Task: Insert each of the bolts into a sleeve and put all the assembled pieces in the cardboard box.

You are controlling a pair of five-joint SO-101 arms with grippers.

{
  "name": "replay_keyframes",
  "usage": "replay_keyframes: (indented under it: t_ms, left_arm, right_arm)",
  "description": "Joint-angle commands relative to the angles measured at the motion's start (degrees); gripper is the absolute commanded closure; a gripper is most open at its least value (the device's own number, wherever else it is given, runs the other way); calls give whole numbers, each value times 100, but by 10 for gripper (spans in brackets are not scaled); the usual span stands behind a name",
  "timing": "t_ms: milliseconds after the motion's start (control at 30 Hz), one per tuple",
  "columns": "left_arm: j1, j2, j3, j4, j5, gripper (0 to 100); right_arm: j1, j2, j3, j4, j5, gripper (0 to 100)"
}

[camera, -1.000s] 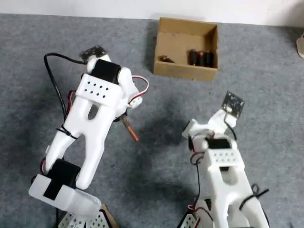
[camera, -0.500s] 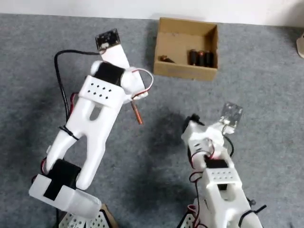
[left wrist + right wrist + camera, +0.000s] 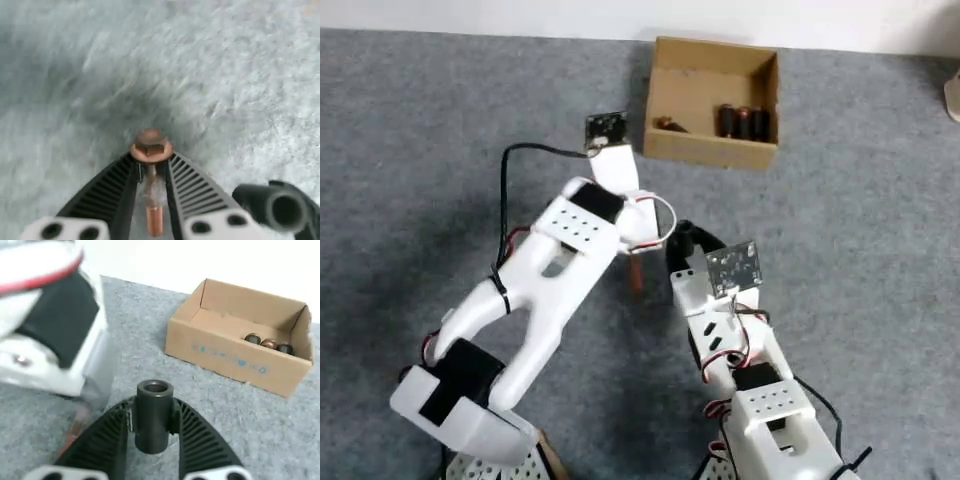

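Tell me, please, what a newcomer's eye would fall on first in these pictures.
Most striking is the copper-coloured bolt clamped in the left claw, held above the middle of the grey mat. Close beside it, the right claw grips a black sleeve. Beyond them, at the mat's far edge, the cardboard box holds several assembled pieces.
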Motion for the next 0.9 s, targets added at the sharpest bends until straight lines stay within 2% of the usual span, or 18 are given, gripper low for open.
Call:
replay_keyframes:
  t_ms: [0,133,300,533,867]
  left_arm:
    - [84,-488,4,-554,-299,994]
    - [-119,-1138,13,-791,-466,995]
    - [-127,-1745,127,-1081,-730,995]
    - [207,-2299,945,-2198,-721,995]
    - [409,-3371,1965,-3323,-712,995]
  right_arm:
    - [-57,-136,831,-13,-246,995]
    - [-57,-127,831,180,-633,992]
    - [-66,-136,831,277,-695,992]
    - [-66,-145,831,268,-686,992]
    - [-66,-145,831,268,-677,993]
